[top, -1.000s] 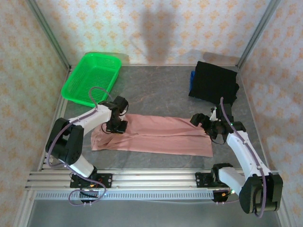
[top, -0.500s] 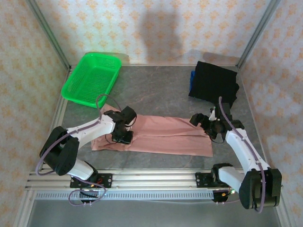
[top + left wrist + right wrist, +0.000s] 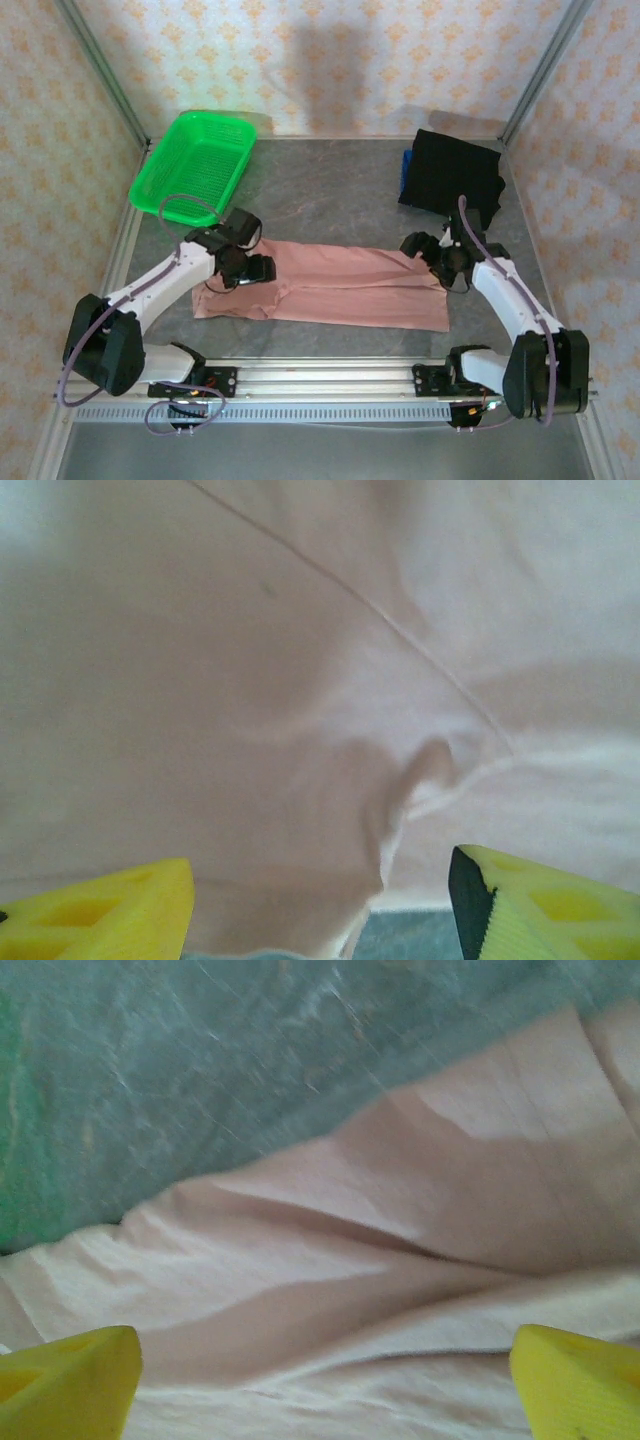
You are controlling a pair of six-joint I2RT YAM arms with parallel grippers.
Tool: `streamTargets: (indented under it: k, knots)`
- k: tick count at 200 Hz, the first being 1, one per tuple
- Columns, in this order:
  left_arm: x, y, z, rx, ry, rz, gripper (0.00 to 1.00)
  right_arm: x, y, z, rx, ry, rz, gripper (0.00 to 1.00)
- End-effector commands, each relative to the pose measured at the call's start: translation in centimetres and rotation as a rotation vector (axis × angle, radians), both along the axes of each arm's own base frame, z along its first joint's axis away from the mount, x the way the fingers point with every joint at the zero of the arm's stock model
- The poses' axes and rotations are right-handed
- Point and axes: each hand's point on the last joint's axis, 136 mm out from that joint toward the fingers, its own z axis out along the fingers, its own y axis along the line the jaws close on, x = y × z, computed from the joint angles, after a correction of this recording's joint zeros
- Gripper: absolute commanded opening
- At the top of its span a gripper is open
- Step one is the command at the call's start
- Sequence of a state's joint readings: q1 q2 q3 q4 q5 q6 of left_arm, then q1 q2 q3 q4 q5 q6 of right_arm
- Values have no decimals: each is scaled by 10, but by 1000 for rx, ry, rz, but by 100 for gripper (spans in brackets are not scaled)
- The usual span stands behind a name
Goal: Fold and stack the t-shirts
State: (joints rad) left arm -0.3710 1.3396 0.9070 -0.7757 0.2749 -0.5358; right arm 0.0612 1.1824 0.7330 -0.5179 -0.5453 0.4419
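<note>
1. the dusty-pink t-shirt (image 3: 340, 288) lies on the grey worktop (image 3: 330, 190) as a long folded strip. it runs left to right between the two arms and is mostly flat, with a few creases.
2. we see the left pincer (image 3: 250, 270) down over the left part of the strip, near its far edge. the strip's left end reaches out past it.
3. in the left wrist view its yellow fingertips (image 3: 100, 915) sit far apart at the bottom corners, so this pincer is spread and pinches nothing. pink cloth with a thin seam line and one small raised pucker lies ahead of it. a sliver of worktop shows low down between the tips.
4. the right pincer (image 3: 432, 262) is at the strip's right end, by the far corner.
5. in the right wrist view its yellow fingertips (image 3: 65, 1385) are also wide apart, so this pincer is spread too. rumpled pink cloth lies between and ahead of them, and the cloth's edge runs at a slant against the grey worktop above.
6. the black t-shirt (image 3: 452, 175) lies folded at the far right of the worktop, well apart from the pink one. a blue item (image 3: 405, 168) peeks out at its left side, and we cannot tell what it is.
7. the green basket (image 3: 195, 160) stands at the far left, apart from both shirts.
</note>
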Motion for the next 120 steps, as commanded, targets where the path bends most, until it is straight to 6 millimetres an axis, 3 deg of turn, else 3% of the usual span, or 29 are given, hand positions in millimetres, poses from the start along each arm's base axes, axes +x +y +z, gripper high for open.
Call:
streamTargets:
  k: [1,32,52,78,120]
  knots:
    - [40,17,-2,20,-60,166,67,29,5,10,26,-42,-23,87]
    - [56,39,-32,83,-4,258,63,47,-3,-14,-12,29,-76,74]
    - [57,53,-49,113,16,306,63,43,-9,-40,-57,114,-86,72]
    - [44,71,-66,154,64,356,63,17,-17,-63,-93,201,-103,71]
    - [26,94,-78,194,100,407,64,-30,-33,-76,-159,289,-171,71]
